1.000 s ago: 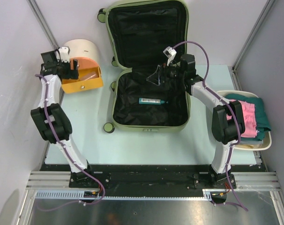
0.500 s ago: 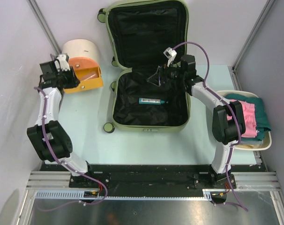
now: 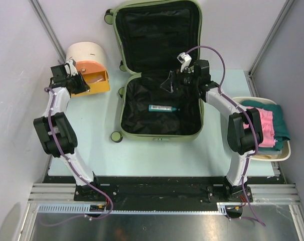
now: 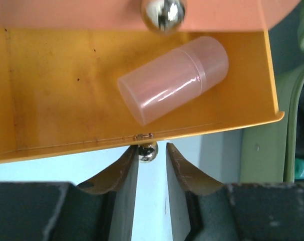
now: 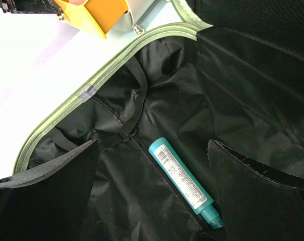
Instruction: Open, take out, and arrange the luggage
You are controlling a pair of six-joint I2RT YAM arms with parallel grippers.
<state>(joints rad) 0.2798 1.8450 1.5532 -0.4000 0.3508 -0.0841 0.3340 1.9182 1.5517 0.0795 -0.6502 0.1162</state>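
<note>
On the tabletop (image 3: 157, 155), one open luggage (image 3: 162, 135) holds one teal tube (image 5: 186, 176) — right fingers (image 5: 252, 201) spread wide above it; left fingers (image 4: 122, 186) flank one drawer knob (image 4: 148, 151), grip unclear.

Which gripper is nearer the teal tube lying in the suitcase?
Right. The right gripper hovers over the open suitcase, just beyond the teal tube; the left gripper is off at the orange drawer, left of the suitcase.

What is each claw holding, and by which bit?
The right gripper, open above the luggage, holds nothing. The left gripper has fingers flanking the metal knob on the orange drawer; a pinch cannot be told.
</note>
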